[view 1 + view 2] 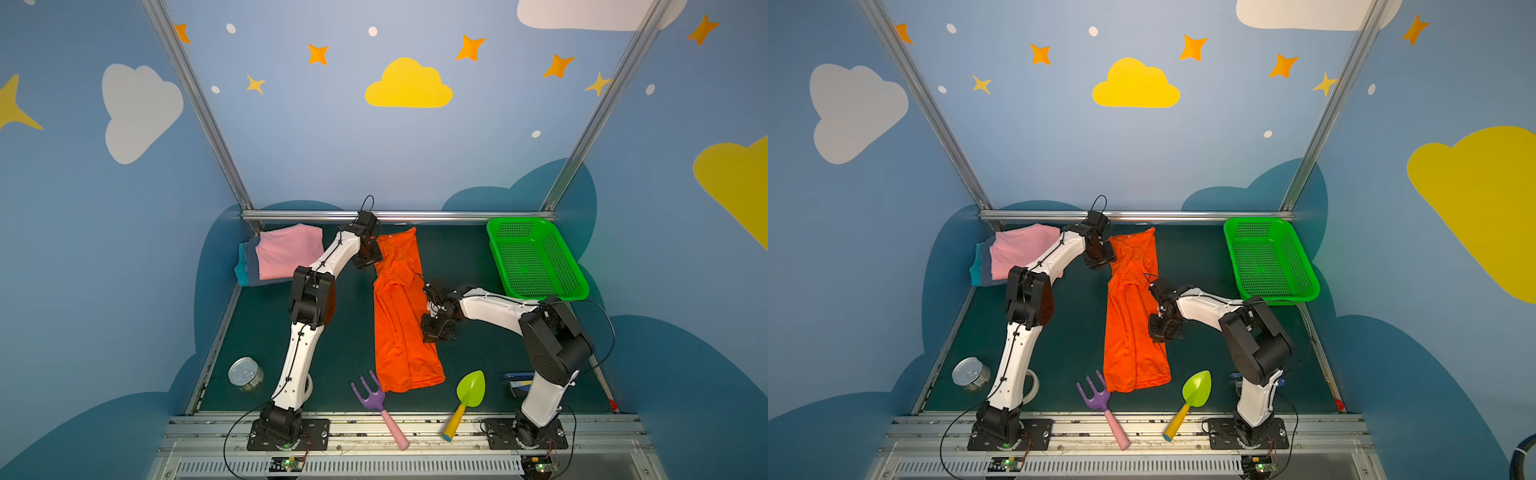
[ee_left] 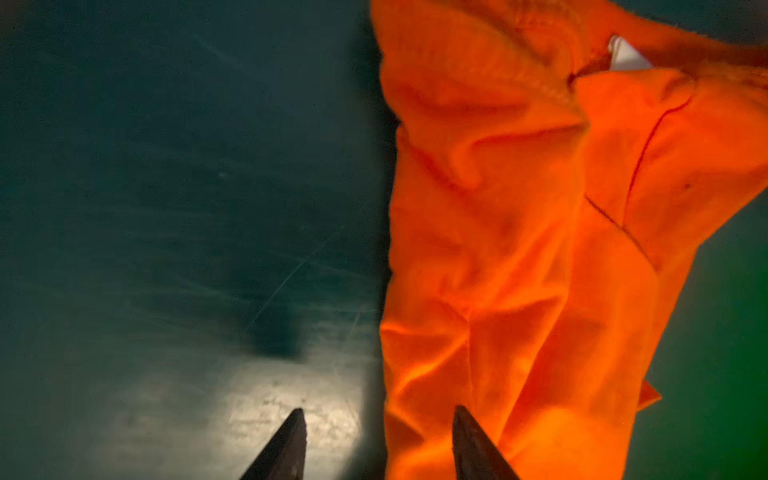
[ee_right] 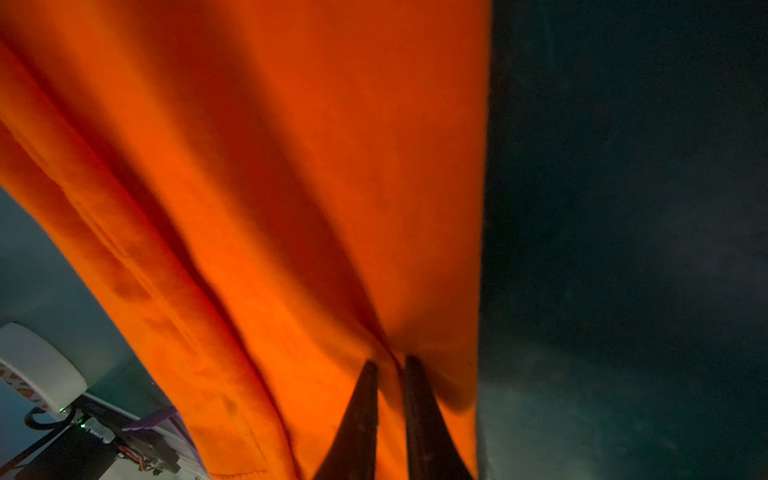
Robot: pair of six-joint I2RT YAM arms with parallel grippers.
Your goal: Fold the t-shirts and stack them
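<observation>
Three folded shirts are sitting stacked at the back left corner: the pink t-shirt [image 1: 289, 249] on top, with a grey-blue one [image 1: 252, 262] and a teal one [image 1: 242, 266] peeking out on its left. Just right of the stack, the left gripper [image 1: 367, 259] is hanging at the far collar end of the orange t-shirt [image 1: 399, 324], on its left edge. In the left wrist view its jaws are standing apart, one fingertip [image 2: 291, 432] over bare table [image 2: 166, 208] and the other over the cloth edge, clamping nothing. The orange t-shirt is lying mid-table as a long narrow strip, its long axis running from the back rail [image 1: 415, 216] toward the front, between both arms. The right gripper [image 3: 390, 361] is sitting on the strip's right edge about halfway along, fingers nearly together and pinching a fold of orange cloth. Judgement: a lengthwise halving is probably coming, so the relation that matters is the collar end lying right under the left gripper, making it the nearer arm for that end. The right arm is looking placed to anchor the middle.
</observation>
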